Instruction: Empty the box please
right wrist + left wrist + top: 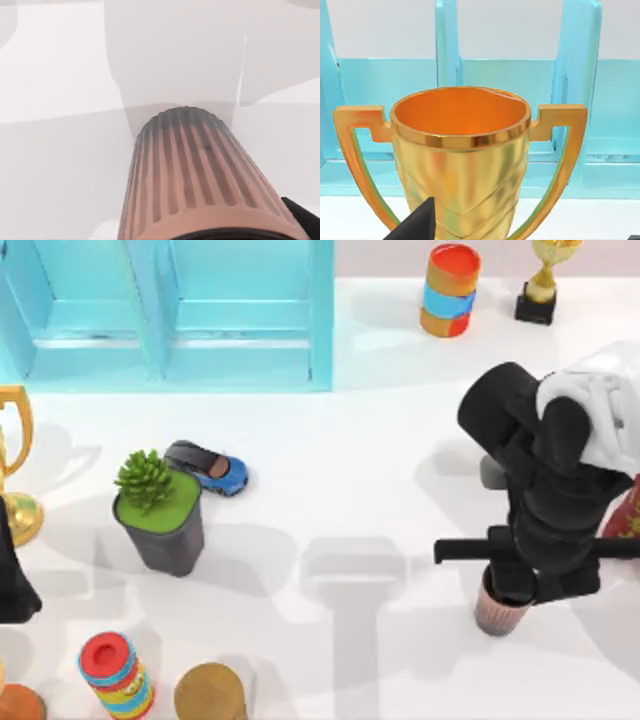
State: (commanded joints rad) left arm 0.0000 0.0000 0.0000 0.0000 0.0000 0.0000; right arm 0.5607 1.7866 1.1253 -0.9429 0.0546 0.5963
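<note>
The box (170,315) is a light blue case with open compartments at the table's far left; its compartments look bare, and its walls (520,85) rise behind a trophy in the left wrist view. My right gripper (505,590) hangs straight over a ribbed pink cup (498,615) standing on the table at the near right. That cup (200,175) looms close in the right wrist view. My left gripper (527,235) is open at the left edge, facing a big gold trophy (460,150). The left arm (12,580) is parked there.
A potted plant (160,510) and a blue toy car (215,470) sit left of centre. Stacked coloured rings (115,675) and a wooden cylinder (210,695) stand at the near left. A striped can (450,290) and a small trophy (545,280) stand at the far right.
</note>
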